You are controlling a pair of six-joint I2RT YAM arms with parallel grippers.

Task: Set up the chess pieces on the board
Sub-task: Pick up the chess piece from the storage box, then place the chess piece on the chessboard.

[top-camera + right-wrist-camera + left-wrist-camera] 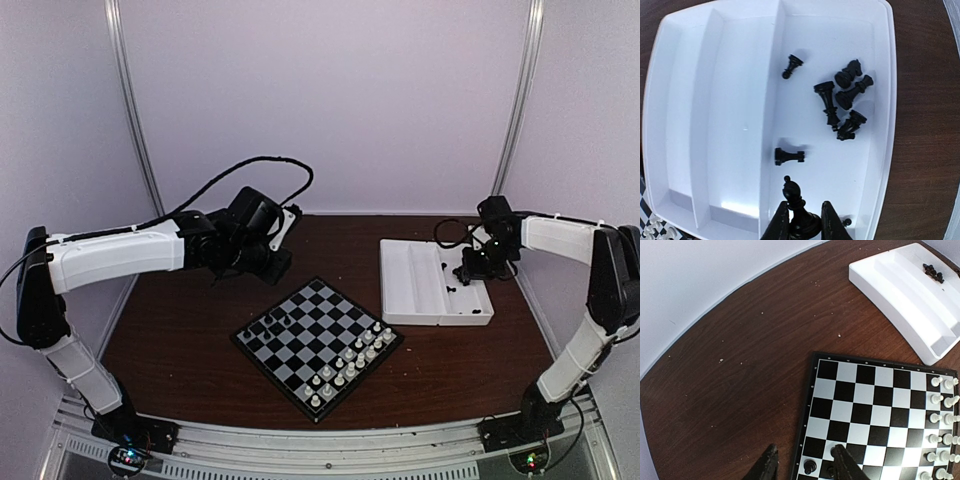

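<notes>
Brown desk [180,320], pale walls [330,100]. L gripper [805,450] jaws partly open at board's [865,395] corner. R gripper [806,210] pinches a black piece [792,192] over tray [715,100].

Checked black-and-grey chessboard [312,338]: 1 | white plastic tray [410,282]: 1 | black plastic chessmen [789,156], in tray: at least 7 | white chessmen [350,370]: about 16

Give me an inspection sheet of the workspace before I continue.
Surface: brown table, light specks.
Job's things: board holds few black chess pieces near one corner; loose black pieces lie in white tray.
Clutter: nothing seen; white chessmen stand ranked on board.
Grippers: left gripper open above board's edge; right gripper fingers shut on an upright black piece over the tray.
Cables: black cable loops above left arm.
Surroundings: white walls.
</notes>
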